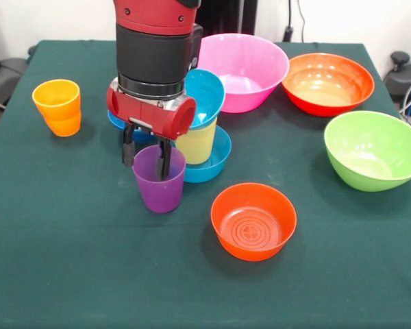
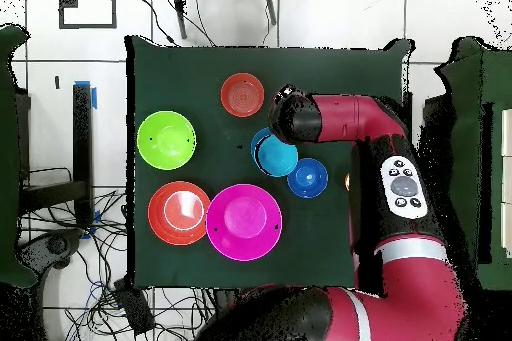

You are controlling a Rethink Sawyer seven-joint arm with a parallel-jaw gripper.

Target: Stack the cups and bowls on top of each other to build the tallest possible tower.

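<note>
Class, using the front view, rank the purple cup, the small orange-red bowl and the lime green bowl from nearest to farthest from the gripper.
1. Purple cup: at the gripper, one finger inside its rim.
2. Small orange-red bowl: front, right of the cup.
3. Lime green bowl: by the table's right edge.

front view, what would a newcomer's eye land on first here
The red and black arm drops in from above, its end effector with one finger inside the purple cup and one outside its rim. Just behind stands the tower: a yellow cup in a blue bowl, a cyan bowl tilted on top.
</note>
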